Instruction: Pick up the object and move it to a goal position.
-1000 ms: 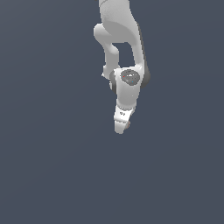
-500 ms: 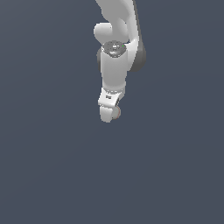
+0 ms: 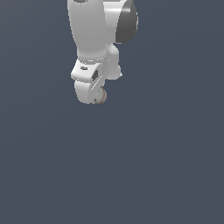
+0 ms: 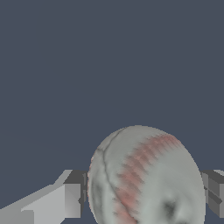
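one pincer [image 4: 144, 194] clamped on the red-stitched ball [image 4: 146, 177], no writing legible

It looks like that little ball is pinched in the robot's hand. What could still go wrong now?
The ball is round and sits between the two fingers of the end effector, so the contact is probably small and it could roll or slip out in a fast move. In the exterior view it is partly hidden by the hand, so a small slip would be hard to notice there.
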Robot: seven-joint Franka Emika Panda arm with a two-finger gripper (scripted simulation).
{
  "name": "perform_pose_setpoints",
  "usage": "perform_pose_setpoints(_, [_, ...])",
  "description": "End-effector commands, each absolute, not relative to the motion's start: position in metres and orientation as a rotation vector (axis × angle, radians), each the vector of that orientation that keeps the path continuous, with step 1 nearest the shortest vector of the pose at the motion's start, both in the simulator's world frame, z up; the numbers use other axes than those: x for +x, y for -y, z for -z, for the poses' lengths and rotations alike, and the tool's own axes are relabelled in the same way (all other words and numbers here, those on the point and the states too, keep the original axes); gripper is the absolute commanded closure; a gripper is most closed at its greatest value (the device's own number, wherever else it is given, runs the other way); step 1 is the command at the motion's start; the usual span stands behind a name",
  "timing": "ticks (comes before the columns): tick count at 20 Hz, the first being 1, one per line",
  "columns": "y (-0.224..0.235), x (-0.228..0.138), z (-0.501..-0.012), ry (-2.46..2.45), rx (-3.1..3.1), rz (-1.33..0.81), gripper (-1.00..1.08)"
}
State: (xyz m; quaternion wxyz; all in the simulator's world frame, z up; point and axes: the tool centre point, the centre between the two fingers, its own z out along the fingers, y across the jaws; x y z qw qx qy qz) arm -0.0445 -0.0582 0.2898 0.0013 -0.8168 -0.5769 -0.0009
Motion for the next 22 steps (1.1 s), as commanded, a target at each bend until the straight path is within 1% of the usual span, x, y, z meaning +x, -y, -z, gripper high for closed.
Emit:
perform_pose_setpoints(1, [0.074, -0.045, -0.317, 1.812, -2.564, 0.005, 1.08])
perform_pose_setpoints(6, [0.101, -0.044, -0.360, 1.811, -2.565, 0.003, 1.08])
perform_pose_setpoints(11, [0.120, -0.043, -0.389, 1.810, -2.567, 0.001, 1.08])
perform_pose_setpoints(16, [0.131, -0.041, -0.406, 1.810, -2.568, 0.000, 1.08])
perform_pose_setpoints(22, [0.134, -0.040, -0.411, 1.810, -2.568, 0.000, 1.08])
